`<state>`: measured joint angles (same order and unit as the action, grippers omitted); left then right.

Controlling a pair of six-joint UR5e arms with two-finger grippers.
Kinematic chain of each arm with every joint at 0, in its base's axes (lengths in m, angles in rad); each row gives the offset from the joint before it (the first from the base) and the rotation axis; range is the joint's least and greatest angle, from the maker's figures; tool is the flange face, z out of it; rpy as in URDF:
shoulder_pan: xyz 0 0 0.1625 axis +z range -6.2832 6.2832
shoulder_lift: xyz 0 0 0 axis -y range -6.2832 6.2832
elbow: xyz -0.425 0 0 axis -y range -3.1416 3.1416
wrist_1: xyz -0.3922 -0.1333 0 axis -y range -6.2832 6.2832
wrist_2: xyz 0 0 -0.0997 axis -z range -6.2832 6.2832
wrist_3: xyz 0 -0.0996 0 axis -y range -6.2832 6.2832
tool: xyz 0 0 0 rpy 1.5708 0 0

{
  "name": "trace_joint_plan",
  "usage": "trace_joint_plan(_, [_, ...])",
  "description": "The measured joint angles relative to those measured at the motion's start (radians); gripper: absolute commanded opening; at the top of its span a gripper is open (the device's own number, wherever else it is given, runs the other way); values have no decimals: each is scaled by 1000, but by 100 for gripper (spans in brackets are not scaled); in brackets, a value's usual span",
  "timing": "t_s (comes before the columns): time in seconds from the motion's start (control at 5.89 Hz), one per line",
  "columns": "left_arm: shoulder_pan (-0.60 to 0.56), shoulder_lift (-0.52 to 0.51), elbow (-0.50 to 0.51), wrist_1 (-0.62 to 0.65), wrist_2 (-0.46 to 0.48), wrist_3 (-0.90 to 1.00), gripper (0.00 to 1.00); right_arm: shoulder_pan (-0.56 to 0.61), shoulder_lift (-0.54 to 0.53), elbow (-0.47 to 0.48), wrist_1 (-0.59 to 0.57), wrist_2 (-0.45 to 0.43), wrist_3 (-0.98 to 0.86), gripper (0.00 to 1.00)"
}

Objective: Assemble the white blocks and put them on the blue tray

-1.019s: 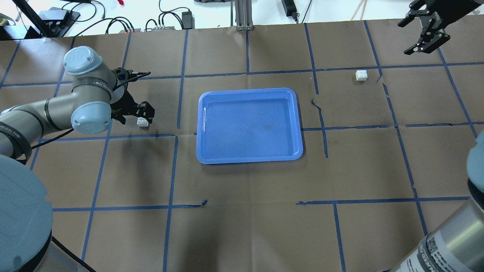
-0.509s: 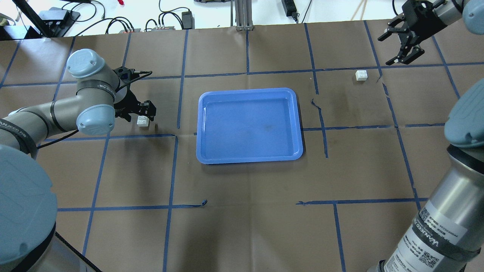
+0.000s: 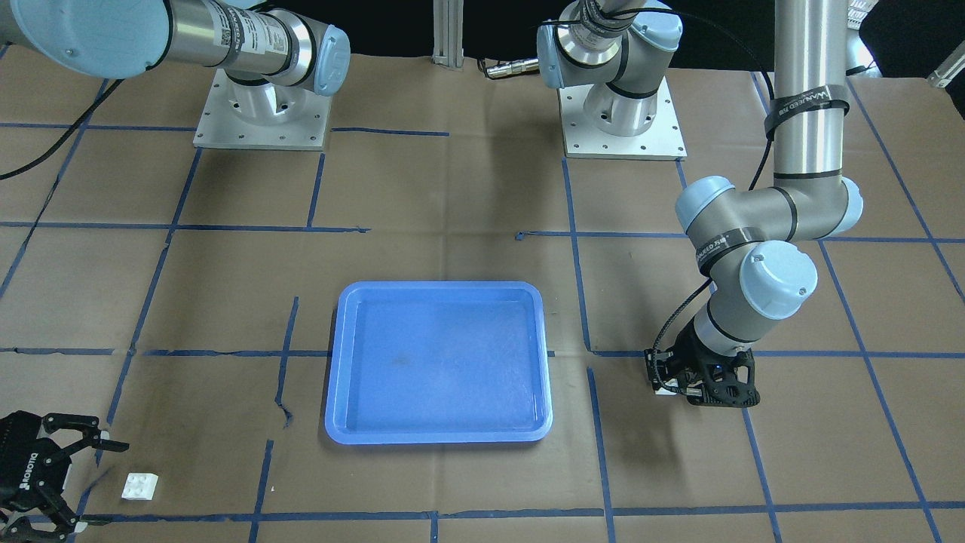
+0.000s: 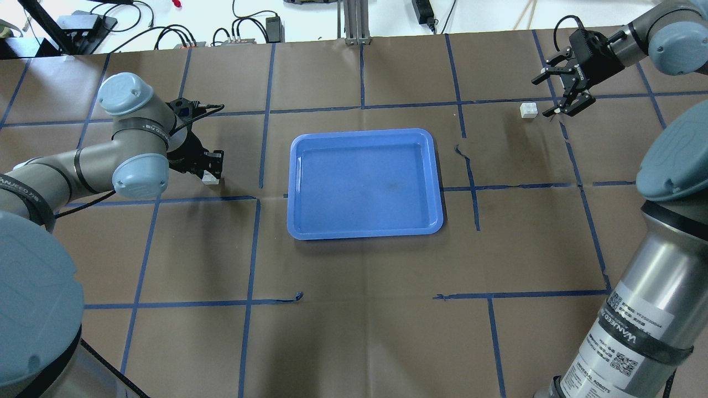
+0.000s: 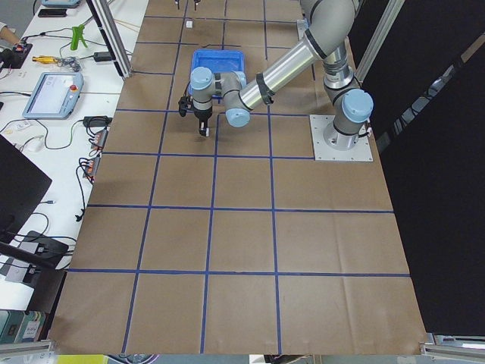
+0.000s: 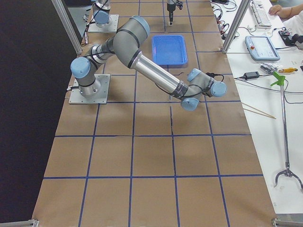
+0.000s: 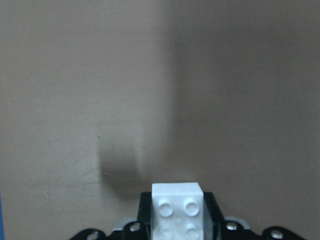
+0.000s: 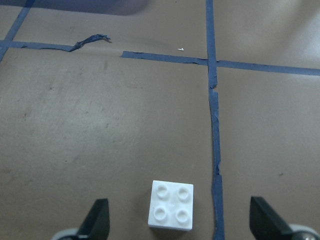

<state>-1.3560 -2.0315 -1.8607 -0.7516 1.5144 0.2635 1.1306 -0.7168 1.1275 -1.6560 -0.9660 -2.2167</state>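
The blue tray lies empty at the table's middle, also in the front view. One white block sits left of the tray, and my left gripper is shut on it low at the table. The left wrist view shows that block held between the fingers. The other white block lies far right of the tray. My right gripper is open just right of it and apart from it. In the right wrist view the block lies between the spread fingers.
Brown paper with blue tape lines covers the table. Cables and power boxes lie beyond the far edge. The arm bases stand on the robot's side. The right arm's large links rise over the table's right part.
My right gripper has come down and left from the far right corner to beside its block. My left gripper has lowered over its block and closed on it.
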Motion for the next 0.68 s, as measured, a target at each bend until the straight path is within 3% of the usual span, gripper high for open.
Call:
trace_joint_plan(0.51, [-26, 56, 31, -4, -2, 255, 10, -1, 21, 9, -5, 15, 4, 100])
trace_joint_plan(0.68, [-77, 69, 53, -17, -3, 378, 10, -1, 24, 19, -5, 14, 7, 88])
